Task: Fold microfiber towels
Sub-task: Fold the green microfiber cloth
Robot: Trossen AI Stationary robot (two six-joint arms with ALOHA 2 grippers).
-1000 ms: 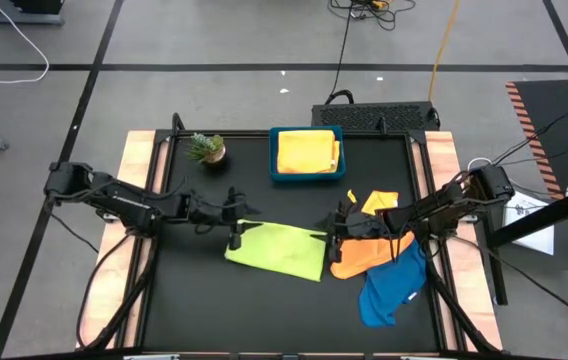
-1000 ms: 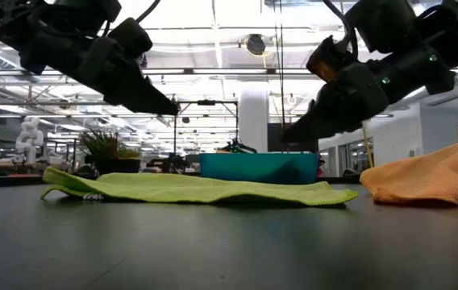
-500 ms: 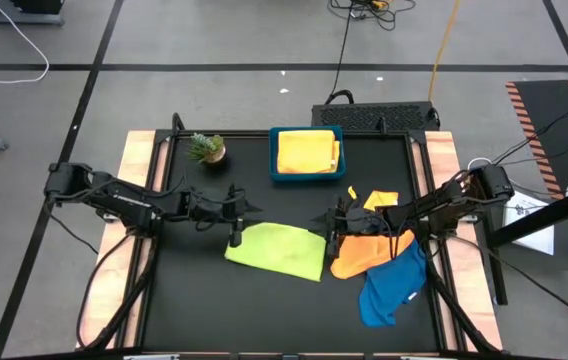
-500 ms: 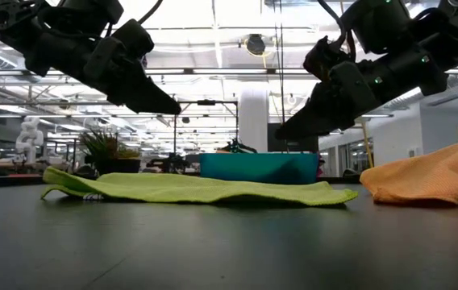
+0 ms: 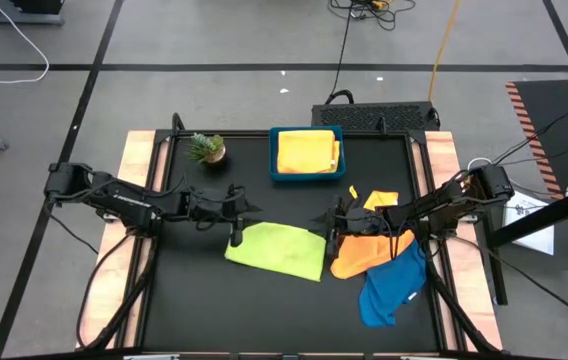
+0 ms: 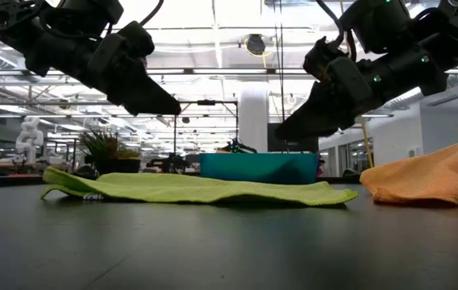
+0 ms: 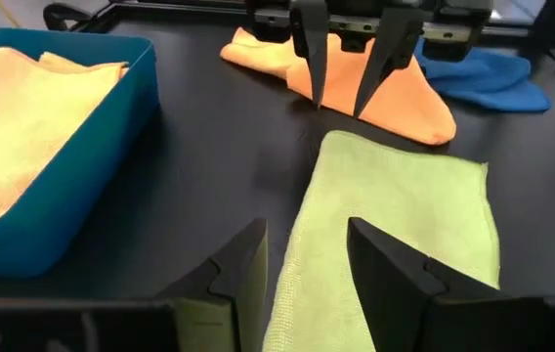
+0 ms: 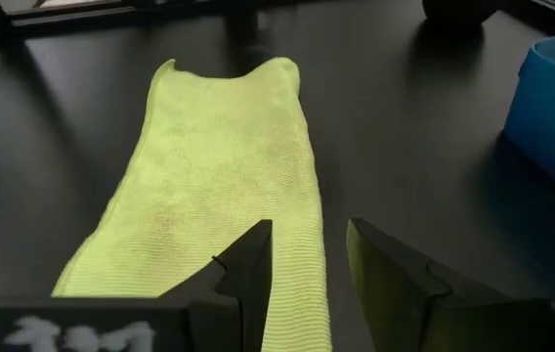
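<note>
I see bright ceiling lights (image 6: 213, 16) glaring in the low view, arms silhouetted; the bench (image 5: 204, 290) stays evenly lit.

We see a lime green towel (image 8: 219, 186) of soft, finely ribbed matt cloth on a smooth, matt black tabletop (image 8: 395, 127); the blue tray (image 7: 82, 147) looks like smooth plastic.

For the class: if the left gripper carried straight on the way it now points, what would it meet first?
Most likely the lime green towel: the left gripper hangs open just above its near edge, angled down across it. The right gripper faces it from the far edge, though depth is hard to judge.
</note>
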